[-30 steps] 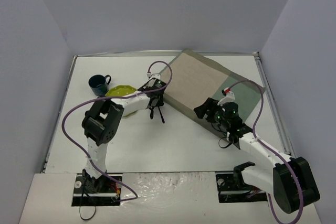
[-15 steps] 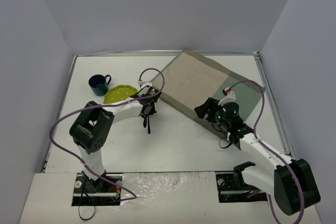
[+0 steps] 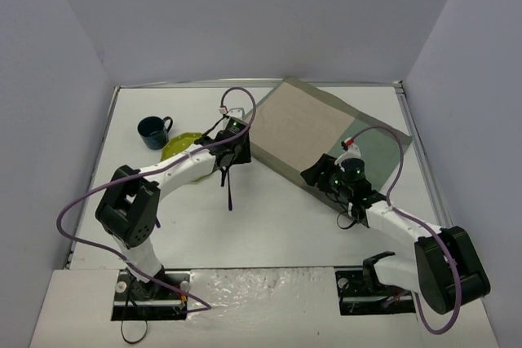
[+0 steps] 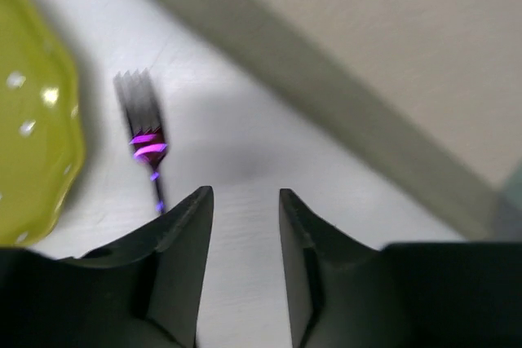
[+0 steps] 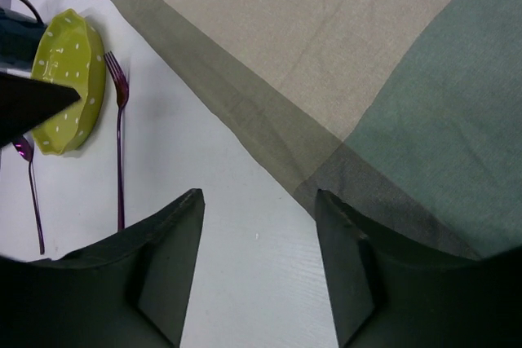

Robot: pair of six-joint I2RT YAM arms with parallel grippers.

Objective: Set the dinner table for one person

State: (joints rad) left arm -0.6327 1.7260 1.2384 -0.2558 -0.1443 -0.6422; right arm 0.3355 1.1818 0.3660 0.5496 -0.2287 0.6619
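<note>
Dinner table [image 3: 269,226] fills the view as my work surface, with my left gripper [image 4: 245,195] hanging part-open and empty just behind the purple fork [image 4: 143,112] beside the green dish [image 4: 33,120], and my right gripper [image 5: 258,195] empty, wider, over the askew placemat [image 5: 326,30], probably to straighten it.

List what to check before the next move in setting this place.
1. Left gripper empty, jaws apart: ok.
2. Fork lying flat on the dinner table, free of the fingers: ok.
3. Placemat square to the table edge: not ok, it lies skewed.
4. Plate on the placemat: not ok, it sits off it on bare table.
5. Right gripper open and empty above the placemat's near edge: ok.
6. Second purple utensil, its type: cannot tell.
</note>
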